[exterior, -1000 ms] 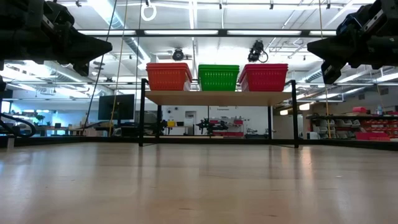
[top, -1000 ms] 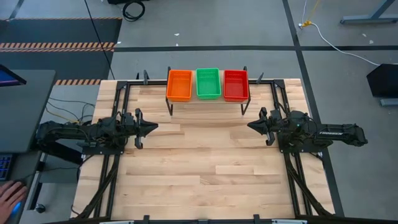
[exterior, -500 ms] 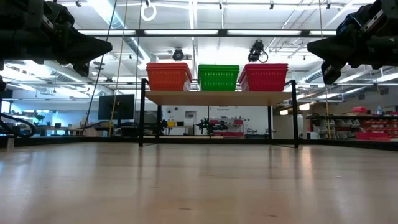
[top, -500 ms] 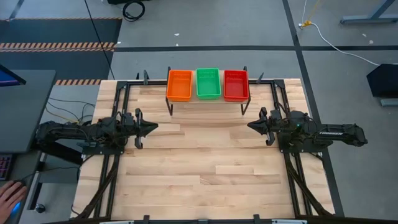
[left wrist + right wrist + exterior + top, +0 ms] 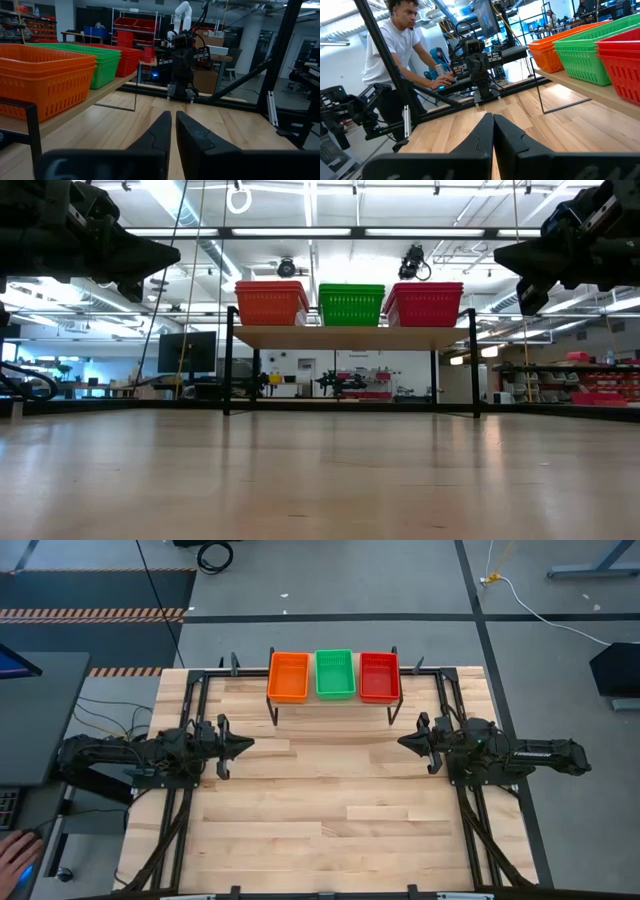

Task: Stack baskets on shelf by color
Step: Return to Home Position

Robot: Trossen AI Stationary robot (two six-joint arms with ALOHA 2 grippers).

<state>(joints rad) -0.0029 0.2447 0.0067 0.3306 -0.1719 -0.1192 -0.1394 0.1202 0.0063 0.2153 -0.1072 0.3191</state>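
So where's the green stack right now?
High view: the green baskets sit midway along the shelf, orange baskets toward the left arm, red baskets toward the right arm.

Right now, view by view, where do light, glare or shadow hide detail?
Low view: bright ceiling lights leave the left fingers and right fingers as dark shapes; the tabletop carries a pale sheen. High view: even light, no glare on the baskets. Left wrist view: its fingers look near black against the lit tabletop.

Table [image 5: 330, 810] is wide open between the left gripper [image 5: 247, 744] and right gripper [image 5: 403, 742]. Only obstacle is the shelf [image 5: 350, 337] at the far edge, baskets [image 5: 335, 674] covering its top, open gap underneath
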